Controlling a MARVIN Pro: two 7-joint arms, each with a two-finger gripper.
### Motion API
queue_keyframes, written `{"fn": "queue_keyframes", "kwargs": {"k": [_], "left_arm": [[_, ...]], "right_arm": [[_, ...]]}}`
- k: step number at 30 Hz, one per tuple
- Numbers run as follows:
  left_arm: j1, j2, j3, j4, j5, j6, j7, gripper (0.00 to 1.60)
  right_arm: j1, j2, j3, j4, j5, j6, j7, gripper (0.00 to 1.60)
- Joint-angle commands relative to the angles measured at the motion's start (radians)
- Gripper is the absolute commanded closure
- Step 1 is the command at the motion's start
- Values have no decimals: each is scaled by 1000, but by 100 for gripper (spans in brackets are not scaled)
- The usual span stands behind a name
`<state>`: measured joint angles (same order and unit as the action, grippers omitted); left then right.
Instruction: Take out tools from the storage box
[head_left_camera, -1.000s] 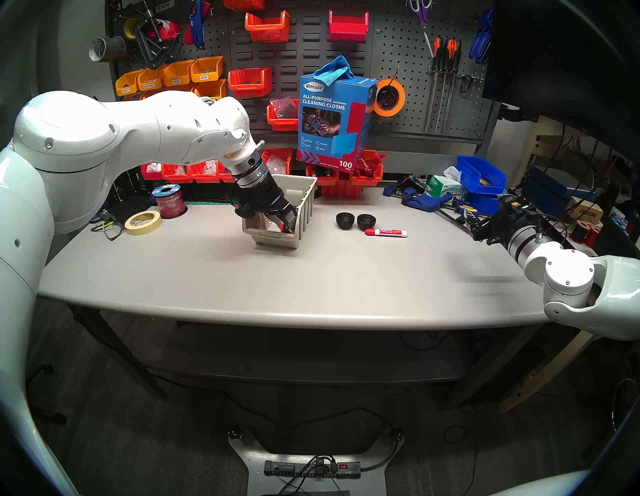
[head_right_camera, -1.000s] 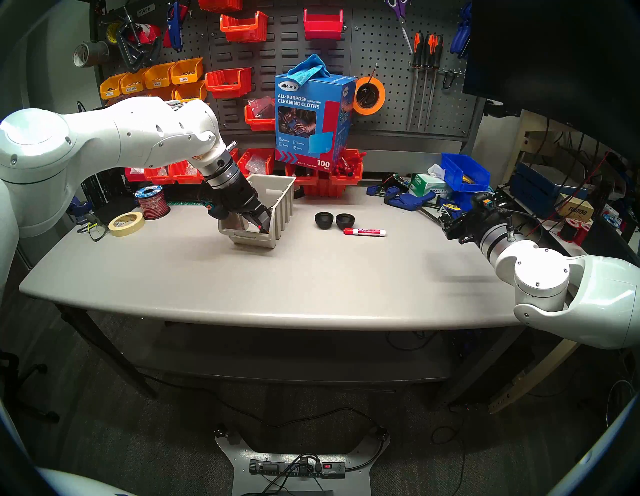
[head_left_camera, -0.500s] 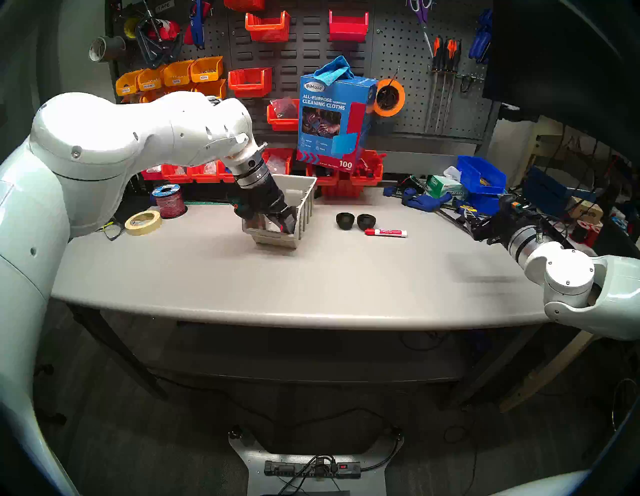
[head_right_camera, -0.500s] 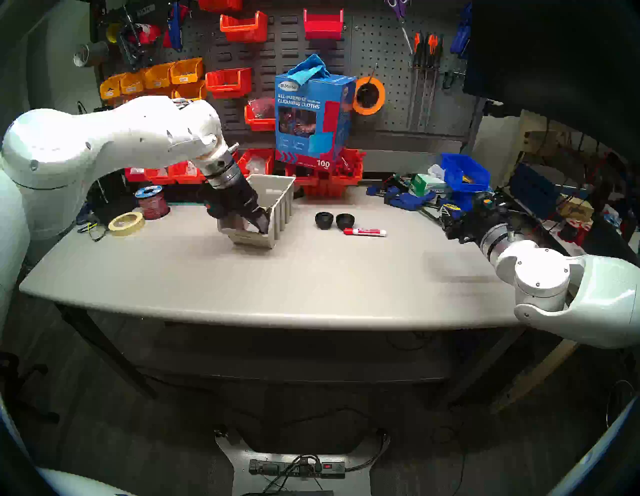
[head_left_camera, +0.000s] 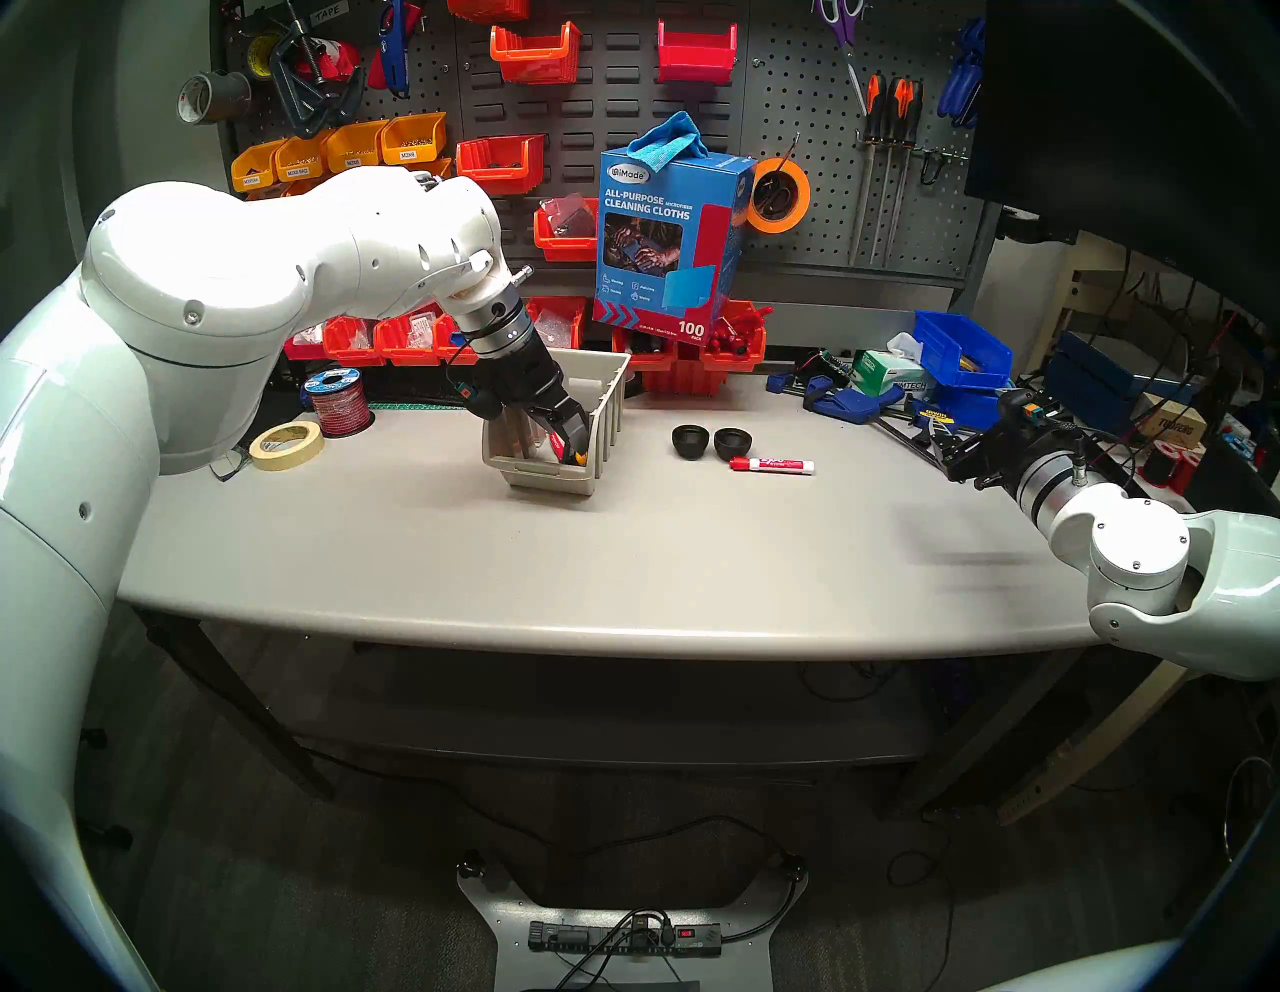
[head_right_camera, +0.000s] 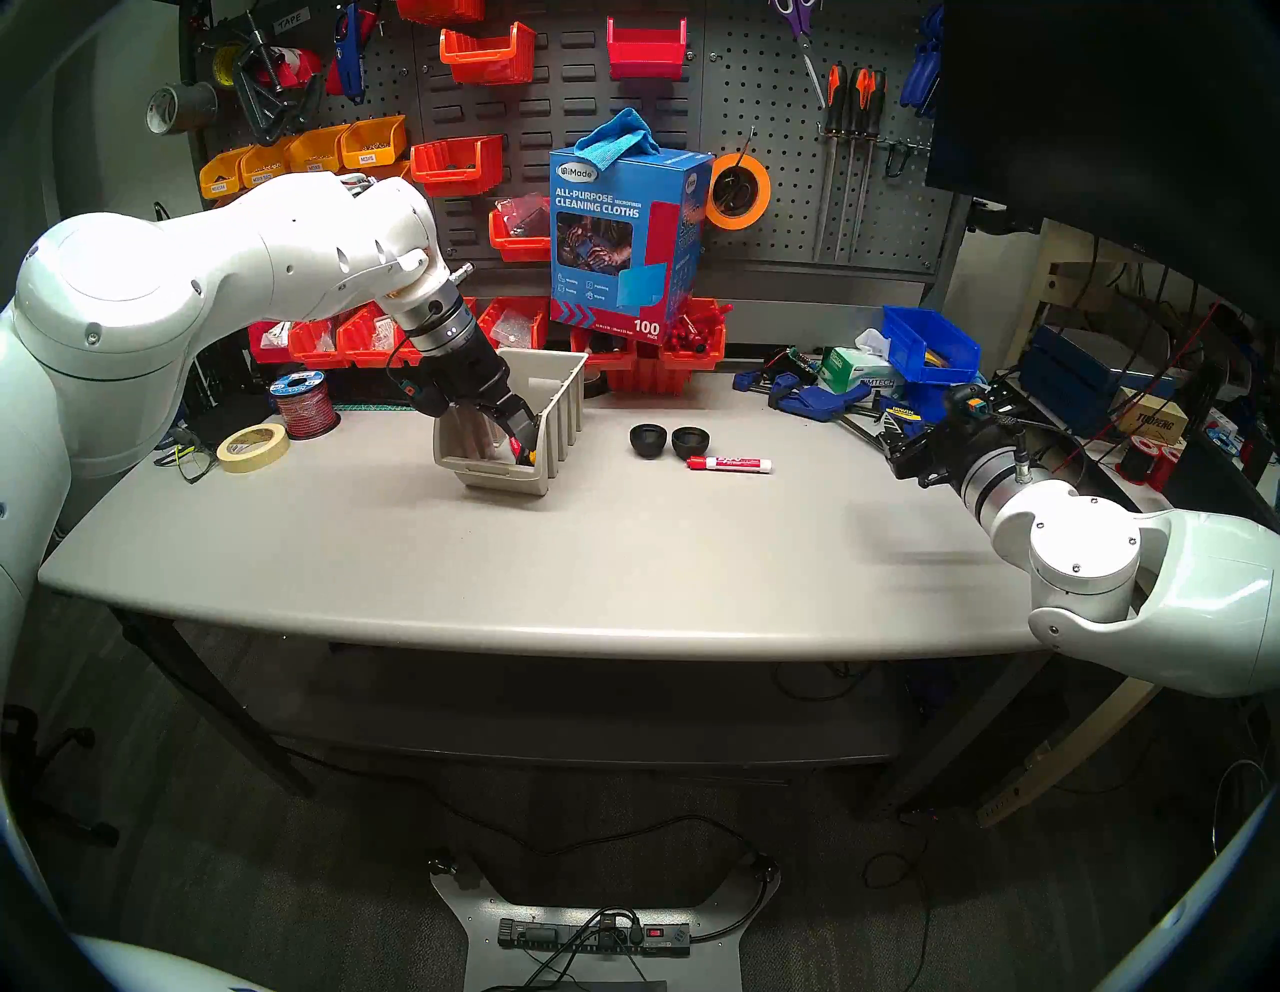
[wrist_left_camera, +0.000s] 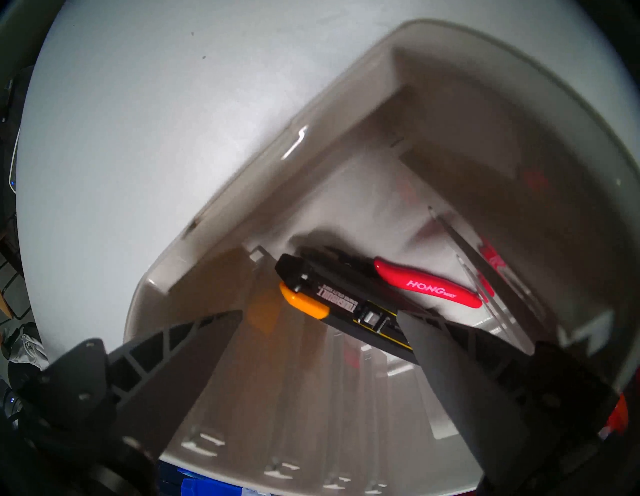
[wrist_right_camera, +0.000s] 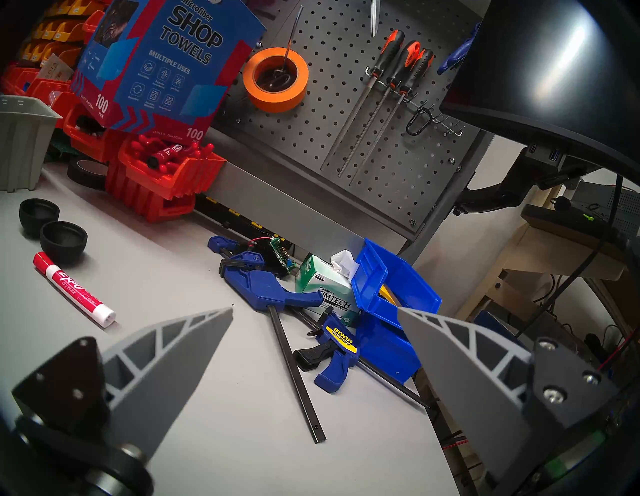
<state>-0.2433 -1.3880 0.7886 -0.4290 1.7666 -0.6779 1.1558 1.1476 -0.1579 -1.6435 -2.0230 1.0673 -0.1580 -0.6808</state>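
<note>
I see the grey table (head_left_camera: 554, 554) spread across my head view, with the pegboard wall (head_left_camera: 831, 208) of red and orange bins behind it. My left arm (head_left_camera: 208, 277) reaches down from the left into the beige box (head_left_camera: 609, 409), which stands left of the table's middle with its low front toward me. My right arm (head_left_camera: 1143, 554) hangs at the table's right end, its gripper (wrist_right_camera: 315, 308) held level with the fingers spread wide and nothing between them, facing the blue clamps (wrist_right_camera: 273, 291) and blue bins (wrist_right_camera: 391, 298).

My left gripper (wrist_left_camera: 318, 313) sits inside the box with its fingers spread apart; one fingertip (wrist_left_camera: 415, 329) overlaps the long black tool (wrist_left_camera: 339, 301) in the wrist view, but I cannot tell whether it touches. That tool has yellow marks and an orange tab, and lies slanted on the box floor. Just beside it lies the slim red-handled tool (wrist_left_camera: 429, 287), and past that a pair of thin metal rods (wrist_left_camera: 485, 263) leans against the side wall.

Out on the table to the right of the box, two small black cups (head_left_camera: 712, 442) stand side by side, nearly touching. The red-capped marker (head_left_camera: 771, 465) lies flat just in front of the right cup
</note>
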Motion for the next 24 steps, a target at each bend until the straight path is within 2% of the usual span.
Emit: {"fn": "queue_keyframes", "kwargs": {"k": [1,24], "left_arm": [[-27,-8,-4,45,0,10,83,0],[50,-59,-5,108,15,15,79,0]], "right_arm": [[19,-4,5,0,3,-3,-3,0],[31,-14,-12,-2,13,-9,-5,0]]}}
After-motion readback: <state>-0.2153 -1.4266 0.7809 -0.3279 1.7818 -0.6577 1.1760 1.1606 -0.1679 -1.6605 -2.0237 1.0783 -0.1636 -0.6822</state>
